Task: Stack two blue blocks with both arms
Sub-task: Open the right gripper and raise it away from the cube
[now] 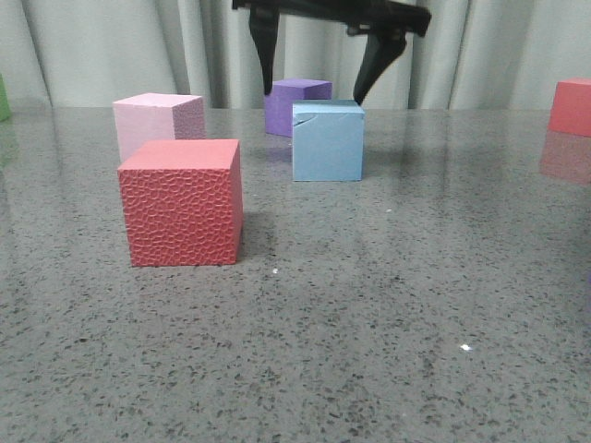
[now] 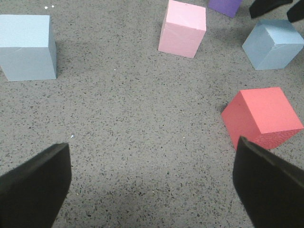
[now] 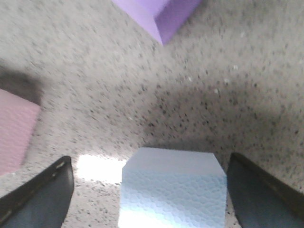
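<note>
Granite-patterned table (image 1: 388,305) is carrying a scatter of foam cubes in the front view. One blue block (image 1: 327,140), marked by a small crack at its top edge, is sitting on the tabletop just in front of the purple cube (image 1: 294,104) and to the right of the pale pink cube (image 1: 159,123). The red cube (image 1: 182,201) is standing nearer the camera, just in front of the pink one. Another reddish cube (image 1: 572,106) is resting far off at the right edge.

The right gripper (image 1: 319,57) is hanging above the cracked blue block with its fingers (image 1: 264,51) spread wide, one to each side of the block's top and neither touching it. From the right wrist camera the block (image 3: 172,187) is lying between the two dark fingers with a clear gap only on the left side; that picture is blurred, so how high the tips are hovering over the block is hard to judge.

The left gripper (image 2: 152,190) is also standing open, with nothing but bare table between its fingers (image 2: 35,187). Its wrist camera is showing the second blue block (image 2: 27,46) sitting alone on the table, well apart from the first blue block (image 2: 274,44), with the pink cube (image 2: 183,28) between them and the red cube (image 2: 262,117) near one finger.
</note>
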{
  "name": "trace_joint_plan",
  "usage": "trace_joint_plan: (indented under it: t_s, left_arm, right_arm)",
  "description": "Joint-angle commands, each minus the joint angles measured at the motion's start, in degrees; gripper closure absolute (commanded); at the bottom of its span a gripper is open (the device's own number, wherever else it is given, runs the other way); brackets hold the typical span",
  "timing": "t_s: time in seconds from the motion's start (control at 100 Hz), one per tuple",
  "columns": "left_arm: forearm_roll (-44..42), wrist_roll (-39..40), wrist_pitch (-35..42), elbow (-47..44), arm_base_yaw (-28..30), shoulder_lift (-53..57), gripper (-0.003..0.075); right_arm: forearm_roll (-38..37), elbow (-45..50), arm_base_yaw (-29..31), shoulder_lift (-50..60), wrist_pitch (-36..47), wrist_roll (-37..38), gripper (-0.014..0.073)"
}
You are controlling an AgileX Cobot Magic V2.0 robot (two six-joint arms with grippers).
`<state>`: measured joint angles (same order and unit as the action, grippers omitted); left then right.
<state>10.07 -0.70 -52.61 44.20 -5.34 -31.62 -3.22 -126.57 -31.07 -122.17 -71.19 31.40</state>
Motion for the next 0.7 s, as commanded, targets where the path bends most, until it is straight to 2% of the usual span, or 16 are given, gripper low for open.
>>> trace_joint_plan:
  t_s: [0.0, 0.29, 0.69]
  left_arm:
    - [0.71, 0.18, 3.55, 1.89, 0.09, -0.47, 0.0059]
    - [0.71, 0.18, 3.55, 1.89, 0.09, -0.47, 0.0059]
    - [0.71, 0.18, 3.55, 1.89, 0.09, -0.47, 0.0059]
  right_arm:
    - [-0.34, -4.00, 0.10, 3.92, -4.72, -1.57, -0.0053]
    - [-1.43, -6.08, 1.07, 6.19, -4.93, -7.00, -0.0053]
    - [-1.84, -5.71, 7.81, 11.99, -5.03, -14.23, -0.0053]
